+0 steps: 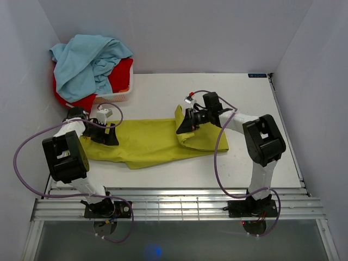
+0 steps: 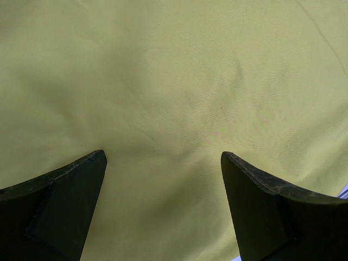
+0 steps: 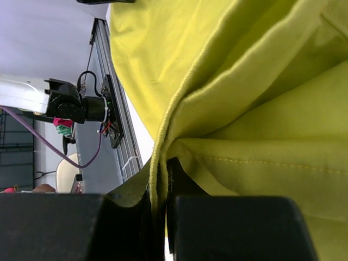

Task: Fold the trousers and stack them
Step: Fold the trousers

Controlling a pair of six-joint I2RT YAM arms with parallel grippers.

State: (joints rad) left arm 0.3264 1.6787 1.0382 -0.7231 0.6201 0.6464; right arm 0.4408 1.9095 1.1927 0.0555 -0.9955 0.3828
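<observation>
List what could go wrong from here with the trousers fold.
1. Right jaws pinch only a thin seam edge of the trousers; it may slip out mid-fold.
2. Left jaws stand open over the cloth, holding nothing, so the whole garment might drag across the table rather than fold.
3. The lifted end looks bunched; the fold may land crooked.

Bright, even overhead light, soft shadows; both wrist views slightly blurred up close.
</observation>
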